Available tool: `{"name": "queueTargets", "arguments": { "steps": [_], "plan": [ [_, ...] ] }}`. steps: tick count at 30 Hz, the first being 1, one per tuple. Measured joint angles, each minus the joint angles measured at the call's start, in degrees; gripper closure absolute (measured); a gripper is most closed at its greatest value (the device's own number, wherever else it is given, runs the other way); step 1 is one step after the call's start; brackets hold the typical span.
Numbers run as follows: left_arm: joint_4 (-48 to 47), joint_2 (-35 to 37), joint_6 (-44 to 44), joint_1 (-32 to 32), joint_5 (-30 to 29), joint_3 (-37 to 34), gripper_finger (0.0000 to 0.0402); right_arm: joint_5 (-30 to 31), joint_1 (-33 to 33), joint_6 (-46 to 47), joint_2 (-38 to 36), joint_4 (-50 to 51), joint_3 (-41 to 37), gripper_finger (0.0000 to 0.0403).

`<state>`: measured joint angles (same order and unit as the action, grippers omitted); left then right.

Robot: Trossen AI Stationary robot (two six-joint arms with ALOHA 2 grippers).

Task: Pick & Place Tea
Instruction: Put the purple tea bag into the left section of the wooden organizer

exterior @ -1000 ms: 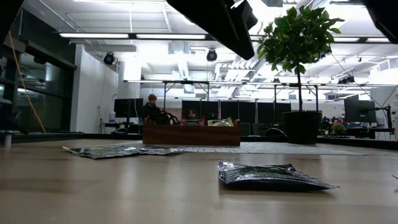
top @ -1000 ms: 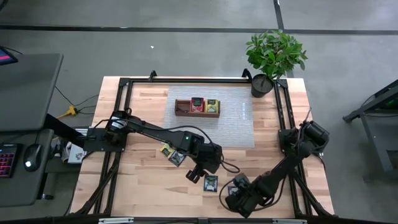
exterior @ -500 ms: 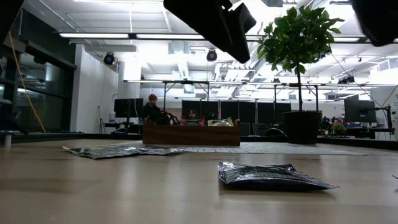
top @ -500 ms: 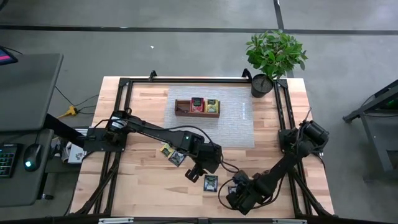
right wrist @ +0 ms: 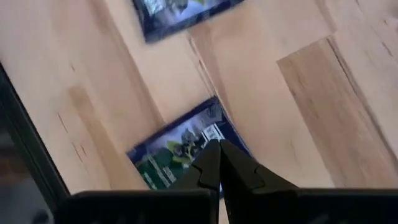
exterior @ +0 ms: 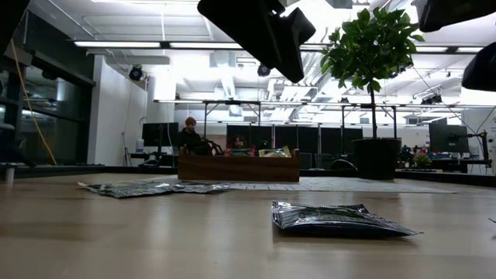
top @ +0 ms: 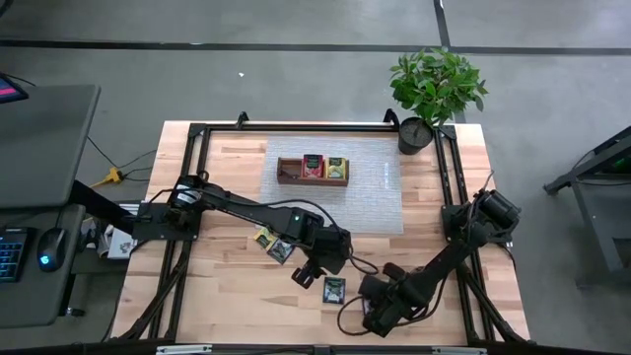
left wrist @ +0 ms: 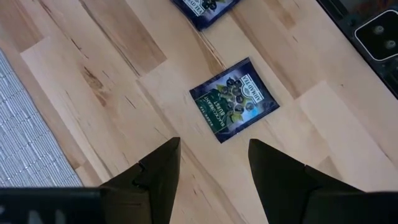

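A dark tea packet [top: 334, 289] lies flat on the wood near the table's near edge, and shows in the low view [exterior: 337, 219]. A yellow-green packet [top: 263, 237] and another dark one [top: 281, 250] lie farther left. The wooden tray [top: 286, 173] holds a red packet [top: 313, 165] and a yellow-green packet [top: 337, 166]. My left gripper [top: 304, 274] is open and raised; a dark packet [left wrist: 234, 99] lies ahead of its fingers [left wrist: 214, 146]. My right gripper [top: 370, 308] is shut, its tips [right wrist: 217, 148] over a dark packet [right wrist: 168, 155]. No touch shows.
A potted plant [top: 414, 133] stands at the far right corner. A grey mat [top: 380, 202] lies under and in front of the tray. Black frame rails [top: 187, 158] run along the table's sides. People sit in the room behind [exterior: 188, 133].
My right arm has turned and moved slightly toward the table's back, away from the near edge, and shows lower in the low view. My left gripper has drifted slightly left. The packets lie where they were.
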<state>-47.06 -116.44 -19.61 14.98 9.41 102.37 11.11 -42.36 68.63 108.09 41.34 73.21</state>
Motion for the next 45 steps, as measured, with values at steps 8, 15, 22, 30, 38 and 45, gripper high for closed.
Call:
{"name": "queueTargets", "arguments": {
  "steps": [8, 15, 22, 30, 38, 45],
  "plan": [
    [-0.2, 0.0, 0.0, 0.0, 0.0, 0.0, 0.0215, -1.3, 0.0, -7.8, 0.0, 0.4, 0.0, 0.0403],
    [-0.2, 0.0, 0.0, 0.0, 0.0, 0.0, 0.0215, -1.1, 0.4, -9.6, 0.4, 0.3, 0.0, 0.0403],
    [-0.2, 0.0, 0.0, 0.0, 0.0, 0.0, 0.0215, -2.1, 0.4, -10.6, 1.9, -0.9, 0.0, 0.0403],
    [-0.6, 0.0, 0.0, 0.0, 0.0, 0.0, 0.0215, -4.1, 0.4, -11.4, 2.9, -1.4, 0.0, 0.0403],
    [-0.7, 0.0, -0.1, 0.0, 0.0, 0.0, 0.0215, -7.2, 0.4, -12.1, 5.3, -2.8, 0.1, 0.0403],
    [-1.1, 0.0, -0.1, 0.0, 0.0, 0.0, 0.0215, -7.3, 0.7, -6.9, 6.8, -4.5, 0.2, 0.0403]
  ]
}}
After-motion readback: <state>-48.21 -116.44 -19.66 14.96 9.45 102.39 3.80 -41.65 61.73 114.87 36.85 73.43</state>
